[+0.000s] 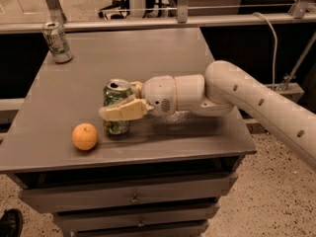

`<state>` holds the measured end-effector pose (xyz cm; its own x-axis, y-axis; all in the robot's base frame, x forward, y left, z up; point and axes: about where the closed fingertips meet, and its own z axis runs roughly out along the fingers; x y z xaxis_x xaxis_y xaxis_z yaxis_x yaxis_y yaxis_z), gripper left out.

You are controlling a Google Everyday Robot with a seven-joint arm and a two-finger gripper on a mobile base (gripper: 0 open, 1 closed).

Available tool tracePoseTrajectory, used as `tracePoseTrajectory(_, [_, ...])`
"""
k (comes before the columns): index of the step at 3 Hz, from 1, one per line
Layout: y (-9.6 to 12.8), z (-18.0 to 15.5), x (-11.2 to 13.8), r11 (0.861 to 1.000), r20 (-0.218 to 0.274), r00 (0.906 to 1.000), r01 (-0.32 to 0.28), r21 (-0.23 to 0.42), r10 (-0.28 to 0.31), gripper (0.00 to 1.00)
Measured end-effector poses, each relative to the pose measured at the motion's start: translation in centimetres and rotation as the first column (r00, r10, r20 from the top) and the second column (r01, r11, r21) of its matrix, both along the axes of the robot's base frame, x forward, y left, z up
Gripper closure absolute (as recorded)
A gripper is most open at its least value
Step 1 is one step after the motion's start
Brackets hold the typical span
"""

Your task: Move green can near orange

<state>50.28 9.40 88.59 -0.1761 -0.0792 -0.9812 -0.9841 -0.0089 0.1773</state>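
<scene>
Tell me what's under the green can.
Only the grey table shows beneath the green can. The gripper, jaws shut around its middle, hides part of its side; whether the base touches the table is unclear.

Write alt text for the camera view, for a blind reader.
The gripper of a white robot arm is closed on a green can, close to an orange near the front edge of a grey table. A paler can stands at the far left corner.

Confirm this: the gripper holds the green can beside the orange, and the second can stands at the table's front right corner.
Wrong corner. The camera view shows the second can at the table's back left corner. The gripper does hold the green can beside the orange.
</scene>
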Motion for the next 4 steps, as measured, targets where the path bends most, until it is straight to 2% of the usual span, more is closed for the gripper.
tracePoseTrajectory(3, [0.82,-0.13,-1.05,1.0,0.005,0.9998,-0.02,0.016,0.02,0.04])
tracePoseTrajectory(4, [0.83,-0.12,-1.13,1.0,0.003,0.9998,-0.02,0.018,0.02,0.0])
